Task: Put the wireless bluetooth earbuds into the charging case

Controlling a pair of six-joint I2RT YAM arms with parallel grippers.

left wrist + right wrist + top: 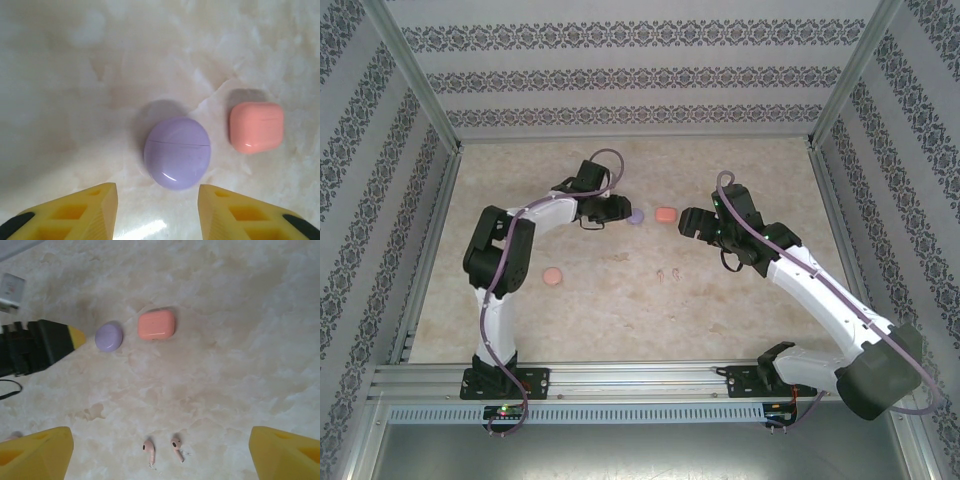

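left gripper (pixel 156 194) narrowly parted, empty, just short of purple case (pixel 177 153); right gripper (pixel 160 438) spread wide, empty.

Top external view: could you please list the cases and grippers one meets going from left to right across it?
pink round case → left gripper → purple round case → salmon rounded-square case → right gripper

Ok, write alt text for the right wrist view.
Two pinkish earbuds lie side by side on the marbled table, low in frame between the open right gripper's fingers. Farther off sit a closed purple case and a closed salmon case, the left gripper's tip beside the purple one.
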